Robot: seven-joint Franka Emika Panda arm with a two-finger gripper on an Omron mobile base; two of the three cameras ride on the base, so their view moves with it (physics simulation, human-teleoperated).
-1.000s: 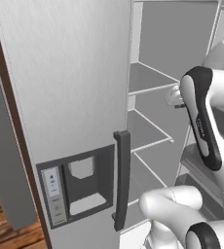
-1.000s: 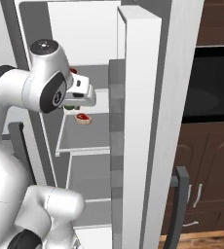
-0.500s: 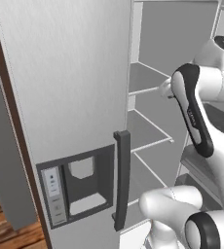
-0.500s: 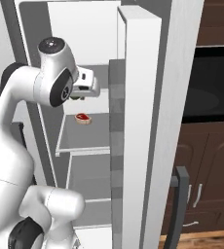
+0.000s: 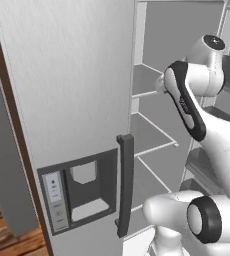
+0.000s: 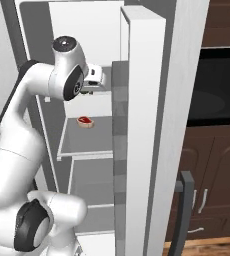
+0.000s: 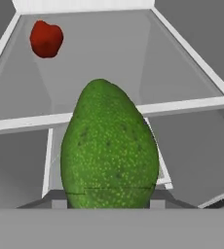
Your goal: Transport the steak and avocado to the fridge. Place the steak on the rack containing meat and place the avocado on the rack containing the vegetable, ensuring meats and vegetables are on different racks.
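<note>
You are carrying the avocado [image 7: 109, 146] into the open fridge [image 5: 82, 90], and the step in hand looks like setting it on the upper shelf [image 7: 182, 63], where a small red item [image 7: 46, 38] sits at the far left. That item is too small to name; judge whether it is the vegetable before you commit. The steak [image 6: 85, 121] already lies on the shelf below [image 6: 87, 145], so keep the fruit off that rack. Carry the avocado clear over the shelf's white front rail [image 7: 192, 104] before you lower, and set it down well apart from the red item so it cannot roll into it.

The pincer [image 7: 109, 202] is clenched on the avocado's lower end, its tips spread just as wide as the fruit, which stands upright between them.
</note>
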